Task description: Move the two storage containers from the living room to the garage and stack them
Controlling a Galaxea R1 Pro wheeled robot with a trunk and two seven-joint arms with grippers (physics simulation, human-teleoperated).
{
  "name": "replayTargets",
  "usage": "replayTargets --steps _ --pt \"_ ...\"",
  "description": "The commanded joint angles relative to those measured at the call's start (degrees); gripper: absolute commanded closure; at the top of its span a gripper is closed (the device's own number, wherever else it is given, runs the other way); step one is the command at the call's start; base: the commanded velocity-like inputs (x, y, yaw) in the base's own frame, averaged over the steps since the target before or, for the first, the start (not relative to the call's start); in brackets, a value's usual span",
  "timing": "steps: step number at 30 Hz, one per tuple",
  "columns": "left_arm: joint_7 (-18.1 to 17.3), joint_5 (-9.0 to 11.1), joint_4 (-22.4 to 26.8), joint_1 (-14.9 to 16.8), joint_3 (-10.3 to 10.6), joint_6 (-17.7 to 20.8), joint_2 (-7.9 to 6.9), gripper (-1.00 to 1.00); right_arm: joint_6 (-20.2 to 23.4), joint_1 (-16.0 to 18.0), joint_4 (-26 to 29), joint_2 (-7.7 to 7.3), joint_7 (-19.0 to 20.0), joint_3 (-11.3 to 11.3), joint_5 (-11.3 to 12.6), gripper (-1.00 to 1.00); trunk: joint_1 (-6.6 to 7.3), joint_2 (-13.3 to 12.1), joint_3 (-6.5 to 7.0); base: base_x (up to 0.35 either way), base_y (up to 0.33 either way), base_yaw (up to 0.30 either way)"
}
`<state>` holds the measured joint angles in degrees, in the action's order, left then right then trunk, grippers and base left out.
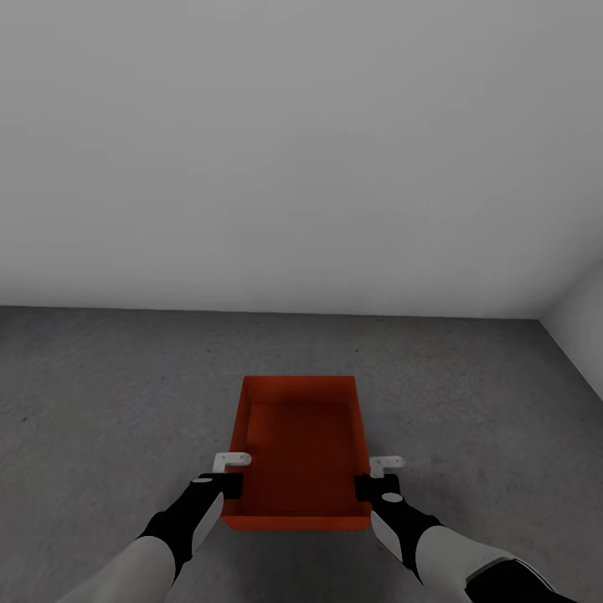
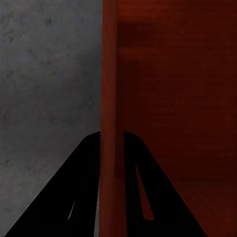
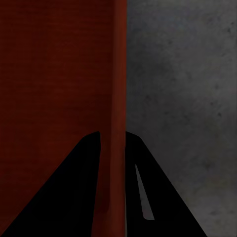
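**Container held over garage concrete**

Dark grey speckled floor runs up to a plain white-grey wall, with a second wall meeting it at the right corner. One orange-red storage container sits open-topped between both arms. The left gripper is clamped over its left wall, one finger on each side; the right gripper pinches the right wall the same way.

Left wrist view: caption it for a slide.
Left gripper straddles the storage container side wall above the concrete floor.
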<state>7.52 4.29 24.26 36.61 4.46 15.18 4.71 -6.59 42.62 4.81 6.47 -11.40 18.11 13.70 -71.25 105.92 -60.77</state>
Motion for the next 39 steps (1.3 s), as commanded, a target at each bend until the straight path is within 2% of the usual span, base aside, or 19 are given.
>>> replayTargets --steps 1,31,39 --pt "0.7 0.2 0.2 0.0 -3.4 0.4 -1.64 1.00 -0.2 0.0 0.0 -0.14 0.1 -0.7 0.5 1.00 0.01 0.0 -0.03 0.000 0.000 0.000" --pt "0.7 0.3 0.2 0.0 -3.4 0.5 -1.25 1.00 -0.3 0.0 0.0 -0.14 0.1 -0.6 0.5 1.00 0.01 0.0 -0.03 0.000 0.000 0.000" --pt "0.7 0.2 0.2 0.0 -3.4 0.5 -1.20 1.00 -0.3 0.0 0.0 -0.14 0.1 -0.6 0.5 1.00 -1.75 3.2 -1.47 0.000 0.000 0.000"
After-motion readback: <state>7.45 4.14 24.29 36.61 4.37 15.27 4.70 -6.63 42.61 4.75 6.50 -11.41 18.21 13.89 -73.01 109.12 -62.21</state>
